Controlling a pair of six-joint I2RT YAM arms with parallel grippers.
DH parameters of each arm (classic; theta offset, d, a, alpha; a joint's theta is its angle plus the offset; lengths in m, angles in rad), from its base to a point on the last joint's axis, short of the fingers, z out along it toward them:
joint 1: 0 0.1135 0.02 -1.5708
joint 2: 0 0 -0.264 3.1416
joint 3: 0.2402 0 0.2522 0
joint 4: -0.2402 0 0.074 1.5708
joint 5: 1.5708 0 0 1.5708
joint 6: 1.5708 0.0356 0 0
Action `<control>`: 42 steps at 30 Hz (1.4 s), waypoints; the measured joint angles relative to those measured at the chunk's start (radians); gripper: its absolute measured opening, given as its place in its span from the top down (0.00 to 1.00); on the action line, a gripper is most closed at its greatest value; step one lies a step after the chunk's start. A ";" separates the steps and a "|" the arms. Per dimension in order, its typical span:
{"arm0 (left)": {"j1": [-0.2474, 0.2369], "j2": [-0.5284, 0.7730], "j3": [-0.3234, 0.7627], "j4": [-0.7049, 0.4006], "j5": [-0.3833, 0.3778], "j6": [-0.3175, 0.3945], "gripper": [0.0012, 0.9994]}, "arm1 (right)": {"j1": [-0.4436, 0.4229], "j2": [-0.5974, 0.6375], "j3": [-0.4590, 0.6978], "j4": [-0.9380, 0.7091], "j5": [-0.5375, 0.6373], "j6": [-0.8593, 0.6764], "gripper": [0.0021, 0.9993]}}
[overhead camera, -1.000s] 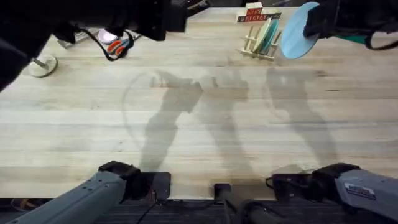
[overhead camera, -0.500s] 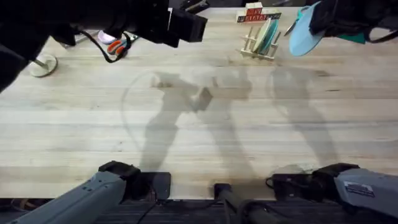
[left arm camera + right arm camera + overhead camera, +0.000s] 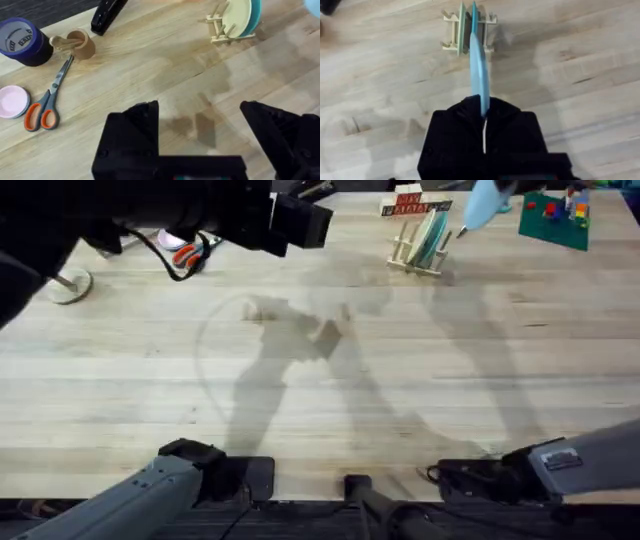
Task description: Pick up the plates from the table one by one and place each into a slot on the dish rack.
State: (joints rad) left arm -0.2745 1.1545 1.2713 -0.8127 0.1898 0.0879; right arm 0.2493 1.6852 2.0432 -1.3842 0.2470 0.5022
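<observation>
The right tool point(image 3: 483, 125) was clamped on the edge of the light blue plate point(image 3: 480, 70), holding it on edge in the air above the dish rack point(image 3: 451, 31). In the right wrist view the plate ran edge-on from between the black fingers toward the rack, its far rim nearly in line with the plates already standing there. From overhead, the light blue plate point(image 3: 480, 202) showed at the far edge of the table point(image 3: 320, 380), just to the right of the dish rack point(image 3: 410, 252) and not yet in a slot.

The rack held a turquoise plate point(image 3: 256, 11) and a cream plate point(image 3: 236, 17) upright between its pegs (standing side by side). Red-lettered wooden blocks point(image 3: 406, 200) stood just behind the rack.

The left tool point(image 3: 200, 131) hung over bare table with its fingers wide apart and nothing between them. Near it lay orange-handled scissors point(image 3: 47, 102), a pink dish point(image 3: 12, 101), a roll of purple tape point(image 3: 22, 41) and a small wooden cup point(image 3: 80, 44).
</observation>
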 joint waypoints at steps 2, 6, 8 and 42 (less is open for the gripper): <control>0.000 0.000 0.000 0.000 0.000 0.000 0.01 | 0.000 0.059 0.038 0.000 0.000 0.000 0.97; 0.000 0.000 0.000 0.000 0.000 0.003 0.01 | 0.000 0.144 0.075 0.000 0.000 0.004 0.97; 0.000 0.000 0.000 0.000 0.000 0.002 0.01 | 0.000 0.174 0.078 0.000 0.000 0.012 0.97; 0.000 0.000 0.000 -0.005 0.000 0.003 0.01 | -0.088 0.208 0.084 -0.027 -0.007 0.032 0.97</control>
State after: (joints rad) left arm -0.2745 1.1548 1.2713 -0.8175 0.1898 0.0905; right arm 0.1616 1.8927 2.1273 -1.4110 0.2397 0.5341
